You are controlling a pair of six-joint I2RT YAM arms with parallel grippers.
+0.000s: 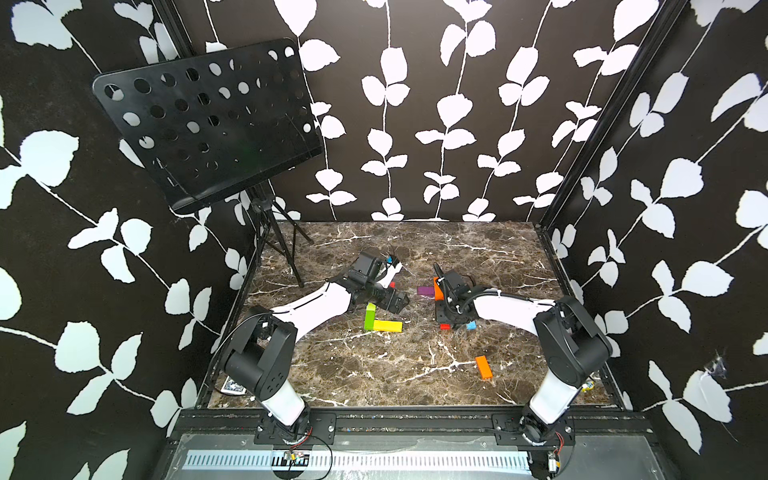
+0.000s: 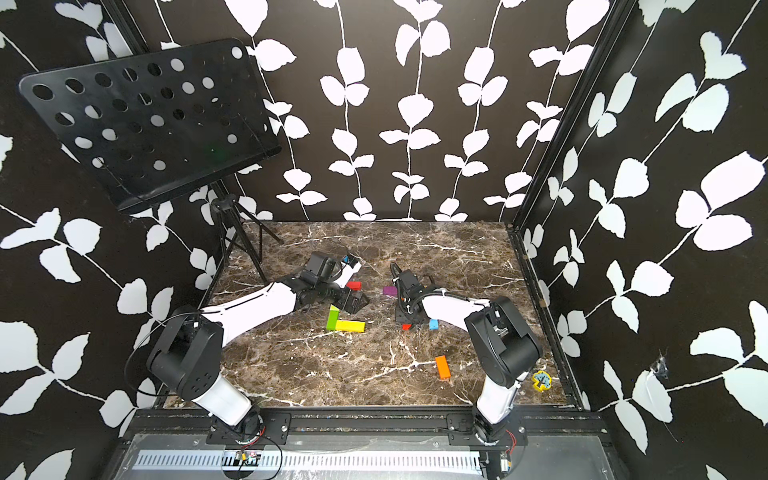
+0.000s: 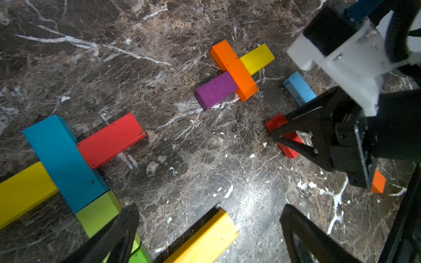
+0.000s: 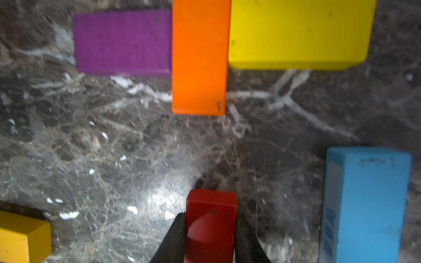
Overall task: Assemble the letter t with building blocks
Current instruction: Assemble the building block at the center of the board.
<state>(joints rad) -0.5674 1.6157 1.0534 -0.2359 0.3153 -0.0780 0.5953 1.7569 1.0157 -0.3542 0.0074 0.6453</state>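
Note:
My left gripper (image 3: 209,209) is open above the yellow foot block (image 3: 205,239) of a flat figure: a blue block (image 3: 63,164) and a green block (image 3: 98,211) in line, a red block (image 3: 111,139) and a yellow block (image 3: 22,191) on either side of the blue. My right gripper (image 4: 209,215) is shut on a small red block (image 4: 210,202), low over the marble. Beyond it an orange block (image 4: 199,57) lies between a purple block (image 4: 123,41) and a yellow block (image 4: 298,34). A light blue block (image 4: 364,205) lies beside the held one.
A loose orange block (image 1: 484,368) lies on the marble table (image 1: 374,374) at the front right. A black music stand (image 1: 208,124) rises at the back left, its tripod legs (image 1: 286,249) on the table. A small yellow toy (image 2: 541,381) sits by the right arm's base.

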